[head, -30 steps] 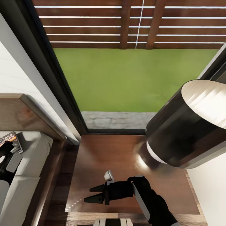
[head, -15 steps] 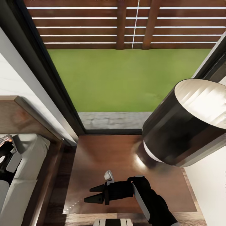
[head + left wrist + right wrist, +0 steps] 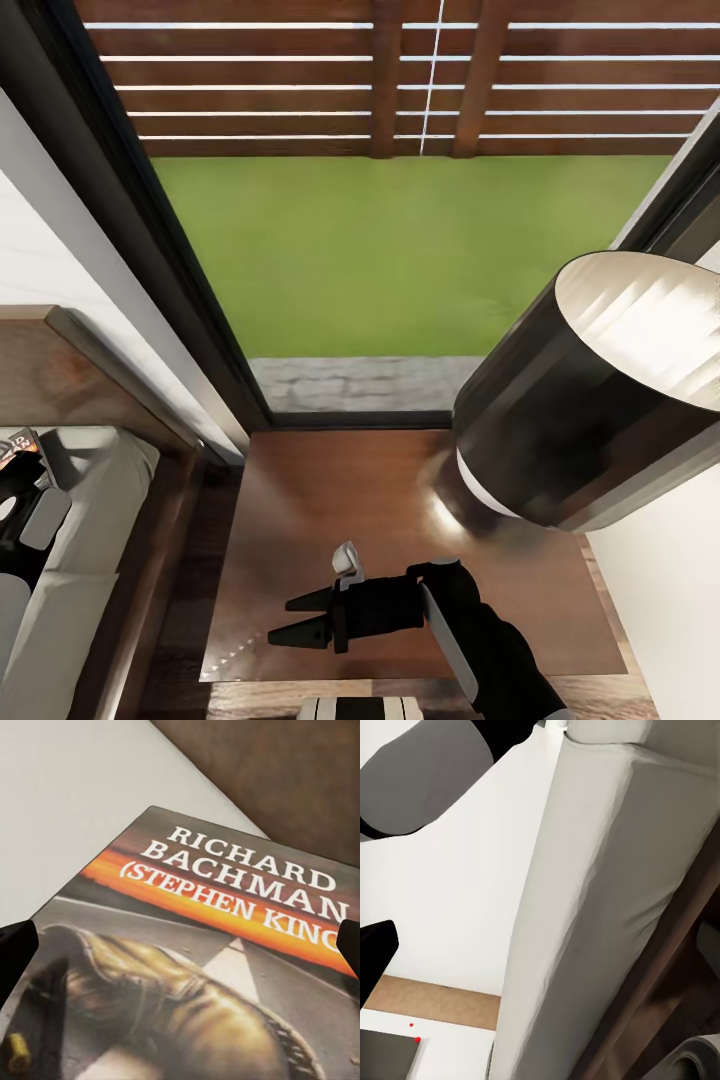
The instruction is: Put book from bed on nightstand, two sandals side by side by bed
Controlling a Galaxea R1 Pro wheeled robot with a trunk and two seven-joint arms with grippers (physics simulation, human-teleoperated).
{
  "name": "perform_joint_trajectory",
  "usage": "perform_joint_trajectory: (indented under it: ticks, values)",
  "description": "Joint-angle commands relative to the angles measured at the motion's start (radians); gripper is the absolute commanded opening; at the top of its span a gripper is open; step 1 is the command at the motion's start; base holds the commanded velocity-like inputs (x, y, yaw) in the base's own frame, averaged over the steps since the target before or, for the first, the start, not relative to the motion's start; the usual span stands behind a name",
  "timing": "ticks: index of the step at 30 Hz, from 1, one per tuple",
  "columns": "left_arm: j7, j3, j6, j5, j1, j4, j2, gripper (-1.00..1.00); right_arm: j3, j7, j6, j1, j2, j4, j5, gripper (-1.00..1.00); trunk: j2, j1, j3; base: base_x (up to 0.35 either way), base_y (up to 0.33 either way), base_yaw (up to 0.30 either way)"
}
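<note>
The book point(image 3: 217, 945), with "RICHARD BACHMAN" above an orange band, lies flat on the pale mattress point(image 3: 95, 560) of the bed, close to the headboard point(image 3: 60, 365). My left gripper point(image 3: 180, 949) is open, its dark fingertips point(image 3: 15, 956) far apart on either side of the cover. In the head view a corner of the book point(image 3: 20, 440) shows at the left edge by the left gripper point(image 3: 22, 465). My right gripper point(image 3: 282, 620) hangs open and holds nothing over the front of the nightstand point(image 3: 360, 500). The sandals are out of view.
A lamp with a black shade point(image 3: 590, 400) takes up the nightstand's right side. Behind it a dark-framed window point(image 3: 190, 300) looks onto grass and a wooden fence. A strip of plank floor point(image 3: 190, 600) separates the bed frame from the nightstand.
Since a second ago the whole picture has slid a little to the left, so less of the book shows. Both arms sit at the same spots in the picture.
</note>
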Motion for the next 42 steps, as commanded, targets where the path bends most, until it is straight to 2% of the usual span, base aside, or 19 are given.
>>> perform_joint_trajectory:
  ticks: [1, 19, 22, 24, 25, 29, 35, 38, 42]
  values:
    - [0.000, -0.002, -0.006, 0.011, 0.000, 0.000, 0.000, 1.00, 0.001, -0.001, 0.007, 0.000, 0.000, 0.000, -0.006, 1.00, 0.000, 0.000, -0.001, 0.000, 0.000, 0.000]
    - [0.000, 0.003, -0.006, 0.012, 0.000, 0.000, 0.001, 1.00, 0.001, -0.001, 0.007, 0.000, 0.000, 0.000, -0.006, 1.00, 0.000, 0.000, -0.001, 0.000, 0.000, 0.000]
    - [0.000, 0.007, -0.004, 0.012, 0.000, -0.001, 0.015, 1.00, 0.001, -0.001, 0.007, 0.000, 0.000, 0.000, -0.006, 1.00, 0.000, 0.000, -0.001, 0.000, 0.000, 0.000]
    - [0.000, 0.008, -0.002, 0.013, 0.000, -0.001, 0.033, 1.00, 0.001, -0.001, 0.007, 0.000, 0.000, 0.000, -0.006, 1.00, 0.000, 0.000, -0.001, 0.000, 0.000, 0.000]
    - [0.000, 0.008, 0.000, 0.014, 0.000, 0.000, 0.054, 1.00, 0.000, -0.001, 0.007, 0.000, 0.000, 0.000, -0.006, 1.00, 0.000, 0.000, -0.001, 0.000, 0.000, 0.000]
    - [-0.010, 0.011, 0.003, 0.019, -0.001, 0.001, 0.097, 1.00, 0.001, -0.001, 0.007, 0.000, 0.000, 0.000, -0.006, 1.00, 0.000, 0.000, -0.001, 0.000, 0.000, 0.000]
    - [-0.025, 0.046, 0.006, 0.021, -0.001, 0.009, 0.115, 1.00, 0.001, -0.001, 0.007, 0.000, 0.000, 0.000, -0.006, 1.00, 0.000, 0.000, -0.001, 0.000, 0.000, 0.000]
    - [-0.055, 0.052, 0.006, 0.020, -0.001, 0.055, 0.118, 1.00, 0.001, -0.001, 0.007, 0.000, 0.000, 0.000, -0.006, 1.00, 0.000, 0.000, -0.001, 0.000, 0.000, 0.000]
    - [-0.063, 0.053, 0.005, 0.019, -0.001, 0.067, 0.117, 1.00, 0.001, -0.001, 0.007, 0.000, 0.000, 0.000, -0.006, 1.00, 0.000, 0.000, -0.001, 0.000, 0.000, 0.000]
